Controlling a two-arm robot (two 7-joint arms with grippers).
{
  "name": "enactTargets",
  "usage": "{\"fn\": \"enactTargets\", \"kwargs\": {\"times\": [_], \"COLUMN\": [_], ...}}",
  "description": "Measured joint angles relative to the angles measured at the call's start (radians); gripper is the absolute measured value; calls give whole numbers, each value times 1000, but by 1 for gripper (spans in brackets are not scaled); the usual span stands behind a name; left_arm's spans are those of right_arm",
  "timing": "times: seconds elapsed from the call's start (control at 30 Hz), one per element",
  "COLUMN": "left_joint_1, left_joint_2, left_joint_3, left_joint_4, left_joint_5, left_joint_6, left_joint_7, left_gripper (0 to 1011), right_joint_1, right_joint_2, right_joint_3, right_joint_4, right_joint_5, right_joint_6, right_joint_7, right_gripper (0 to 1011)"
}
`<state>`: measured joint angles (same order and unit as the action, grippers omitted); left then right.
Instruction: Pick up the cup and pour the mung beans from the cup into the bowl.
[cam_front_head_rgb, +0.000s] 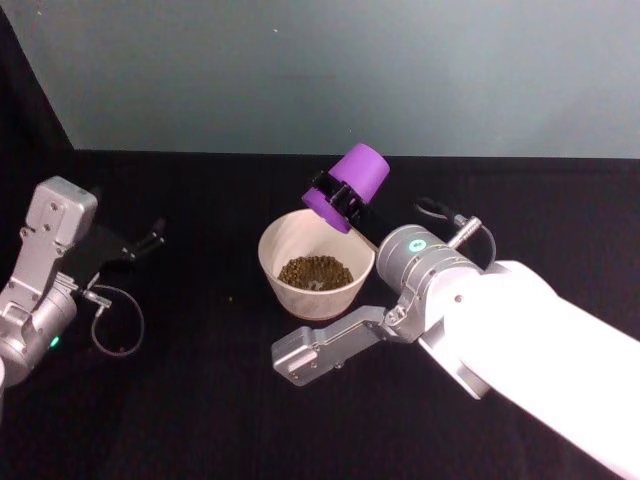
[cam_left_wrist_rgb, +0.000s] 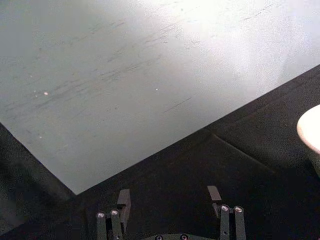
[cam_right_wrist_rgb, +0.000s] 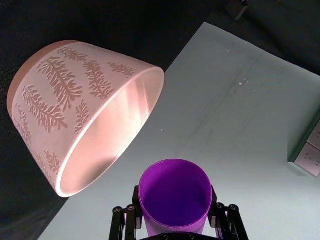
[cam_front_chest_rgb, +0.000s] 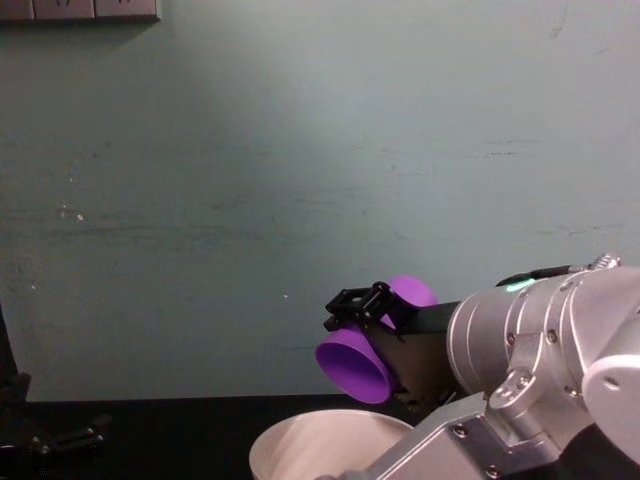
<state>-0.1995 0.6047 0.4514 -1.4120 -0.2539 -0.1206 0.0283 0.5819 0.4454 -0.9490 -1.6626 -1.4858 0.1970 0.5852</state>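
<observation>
1 bowl (cam_front_head_rgb: 272, 262) sits on the black table (cam_front_head_rgb: 200, 400), with mung beans (cam_front_head_rgb: 315, 271) in its bottom. Above its far rim, the right gripper (cam_front_head_rgb: 338, 197) clamps 1 purple cup (cam_front_head_rgb: 362, 172) between its jaws, tipped with the mouth down toward the bowl. To the left, well apart, the left gripper (cam_left_wrist_rgb: 169, 197) is parked, jaws wide and holding nothing.

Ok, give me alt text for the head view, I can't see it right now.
The right gripper holds the purple cup tipped mouth-down over the bowl; mung beans lie inside it. The left gripper rests idle at the left over the black table.
</observation>
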Motion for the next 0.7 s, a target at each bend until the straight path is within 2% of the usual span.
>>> {"fn": "enactTargets", "kwargs": {"times": [0.13, 0.23, 0.3, 0.33, 0.43, 0.5, 0.53, 0.57, 0.6, 0.67, 0.7], "left_joint_1": [0, 0, 0, 0, 0, 0, 0, 0, 0, 0, 0], "left_joint_2": [0, 0, 0, 0, 0, 0, 0, 0, 0, 0, 0], "left_joint_3": [0, 0, 0, 0, 0, 0, 0, 0, 0, 0, 0], "left_joint_4": [0, 0, 0, 0, 0, 0, 0, 0, 0, 0, 0], "left_joint_5": [0, 0, 0, 0, 0, 0, 0, 0, 0, 0, 0], "left_joint_6": [0, 0, 0, 0, 0, 0, 0, 0, 0, 0, 0], "left_joint_7": [0, 0, 0, 0, 0, 0, 0, 0, 0, 0, 0], "left_gripper": [1000, 1000, 1000, 1000, 1000, 1000, 1000, 1000, 1000, 1000, 1000], "right_joint_1": [-9, -31, -54, -76, -119, -182, -199, -199, -217, -285, -300], "right_joint_2": [-1, -1, -3, -4, -10, -20, -23, -23, -27, -51, -57], "right_joint_3": [17, 61, 108, 150, 228, 333, 362, 362, 391, 504, 531], "right_joint_4": [-7, -25, -44, -59, -87, -119, -125, -125, -130, -140, -140], "right_joint_5": [24, 82, 147, 207, 313, 464, 510, 510, 559, 750, 795], "right_joint_6": [3, 18, 30, 39, 51, 45, 38, 38, 28, -19, -32], "right_joint_7": [-4, -28, -52, -74, -113, -174, -192, -192, -206, -250, -255], "right_gripper": [726, 726, 726, 726, 726, 726, 726, 726, 726, 726, 726]}}
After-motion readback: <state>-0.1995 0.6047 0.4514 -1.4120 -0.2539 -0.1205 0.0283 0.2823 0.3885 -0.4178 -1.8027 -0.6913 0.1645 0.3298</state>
